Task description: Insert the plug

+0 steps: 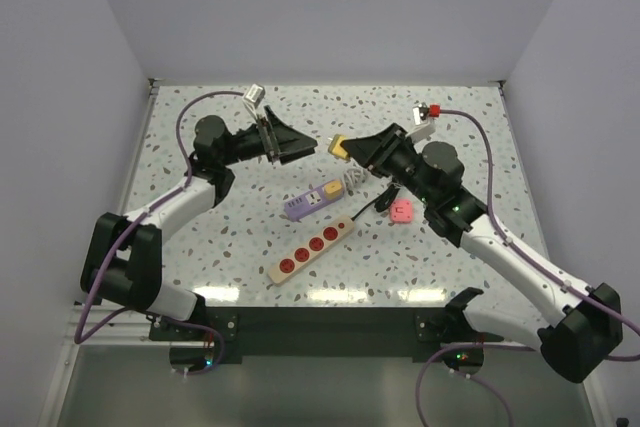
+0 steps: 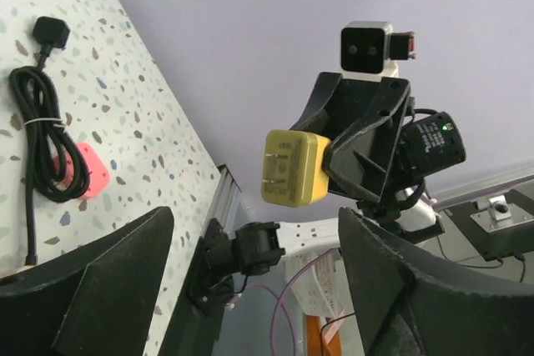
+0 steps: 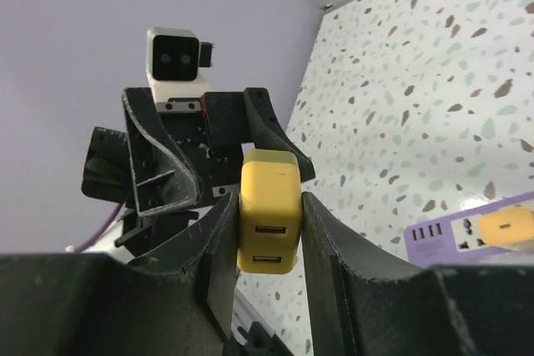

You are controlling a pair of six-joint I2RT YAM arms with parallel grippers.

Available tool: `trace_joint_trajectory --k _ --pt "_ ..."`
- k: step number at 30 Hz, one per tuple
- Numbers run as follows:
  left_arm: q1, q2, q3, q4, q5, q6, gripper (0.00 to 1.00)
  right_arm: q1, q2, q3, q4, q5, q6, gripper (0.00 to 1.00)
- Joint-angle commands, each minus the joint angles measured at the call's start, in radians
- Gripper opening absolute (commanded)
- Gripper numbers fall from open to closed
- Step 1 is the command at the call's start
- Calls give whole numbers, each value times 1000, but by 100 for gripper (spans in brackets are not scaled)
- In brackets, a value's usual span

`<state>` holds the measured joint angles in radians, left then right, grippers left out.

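Yellow USB charger plug (image 3: 268, 235) up over the desk (image 1: 230, 237), right gripper (image 3: 269, 202) jaws clamped on its sides. Left gripper (image 2: 254, 277) jaws apart, empty. Risk: prongs face sideways, and pressing into the purple power strip (image 1: 318, 197) could twist the plug in the grip.

The purple power strip (image 3: 491, 235) is cut by the right edge of the right wrist view; the yellow plug (image 3: 267, 206) turns its prongs away there, unseen.

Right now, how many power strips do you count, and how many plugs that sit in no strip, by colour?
Power strips: 2 (purple strip, white strip with red sockets)
Yellow plug: 1, held in the right gripper
Pink plug: 1
Black plug: 1, at a cable end
Total: 5
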<state>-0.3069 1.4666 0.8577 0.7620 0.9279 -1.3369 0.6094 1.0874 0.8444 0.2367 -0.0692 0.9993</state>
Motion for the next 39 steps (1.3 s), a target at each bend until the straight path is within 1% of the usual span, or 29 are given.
trace_joint_trajectory --k 1,2,3,4,5,6,7,8,10,13,14,17,19,20,22,23,26,29,39 --pt "25 5 45 -111 5 189 86 -17 -55 34 -124 65 -71 0" --pt "29 5 70 -333 -14 399 86 -26 -73 44 -192 66 -92 0" --pt "29 8 137 -462 -82 515 86 -52 -86 48 -215 66 -99 0" --pt "28 23 167 -580 -122 616 86 -68 -98 48 -233 66 -102 0" --pt "23 29 191 -745 -162 696 86 -82 -106 50 -273 66 -106 0" --pt "22 34 222 -815 -243 819 86 -106 -127 54 -290 66 -120 0" --pt "19 43 228 -872 -282 864 85 -115 -136 56 -307 66 -128 0" --pt "3 47 236 -895 -361 946 85 -123 -145 59 -341 66 -142 0" --pt "-27 69 267 -961 -438 1019 84 -141 -162 62 -365 66 -148 0" --pt "-118 93 294 -981 -549 1110 84 -155 -179 53 -384 66 -143 0" --pt "-167 100 300 -995 -599 1142 84 -158 -182 51 -387 66 -139 0" --pt "-230 118 313 -1009 -652 1168 82 -171 -190 42 -384 66 -128 0" --pt "-253 121 317 -1015 -678 1186 82 -172 -192 35 -384 66 -122 0" --pt "-283 124 323 -1023 -726 1212 82 -172 -193 33 -385 66 -120 0" --pt "-329 149 346 -1062 -765 1237 82 -174 -193 24 -381 66 -113 0" --pt "-343 156 356 -1075 -806 1254 82 -174 -195 19 -379 66 -105 0" --pt "-370 181 363 -1083 -879 1259 82 -174 -199 9 -367 66 -97 0" --pt "-380 201 371 -1070 -920 1268 82 -174 -204 1 -359 66 -91 0" --pt "-411 314 440 -1040 -911 1318 82 -174 -218 -7 -361 66 -79 0"
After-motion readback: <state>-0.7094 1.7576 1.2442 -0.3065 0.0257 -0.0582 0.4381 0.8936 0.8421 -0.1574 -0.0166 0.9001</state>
